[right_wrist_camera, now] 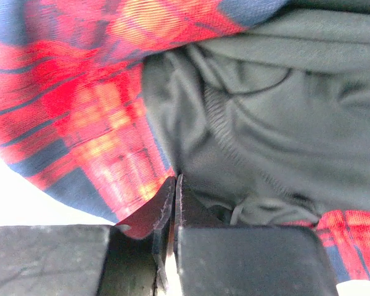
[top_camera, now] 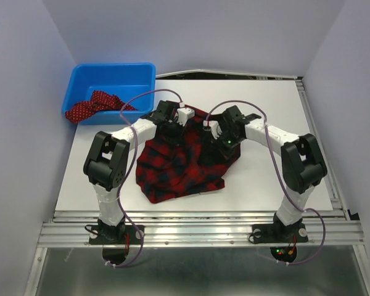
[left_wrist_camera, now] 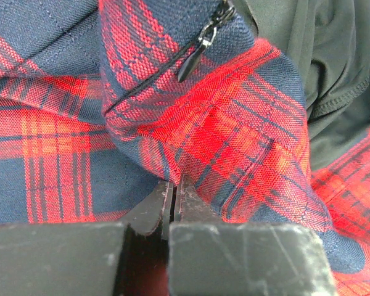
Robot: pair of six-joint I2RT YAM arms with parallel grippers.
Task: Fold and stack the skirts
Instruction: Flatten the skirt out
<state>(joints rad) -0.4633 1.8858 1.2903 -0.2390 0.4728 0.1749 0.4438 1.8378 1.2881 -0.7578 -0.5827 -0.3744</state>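
The tartan plaid skirt [top_camera: 182, 166] lies crumpled in the middle of the table, its dark lining showing at the top. My left gripper [top_camera: 172, 127] is shut on a fold of its plaid cloth [left_wrist_camera: 234, 142] just below the zipper [left_wrist_camera: 200, 46]. My right gripper [top_camera: 221, 139] is shut on the skirt's upper right edge, where the plaid [right_wrist_camera: 92, 123] meets the dark grey lining [right_wrist_camera: 283, 123]. The jaws of both are pressed together with cloth at their tips. The dark red polka-dot skirt [top_camera: 92, 106] hangs over the front rim of the bin.
A blue plastic bin [top_camera: 114, 77] stands at the table's back left corner. The white table [top_camera: 277, 111] has a metal rail along its front and right edges. Purple cables loop over both arms.
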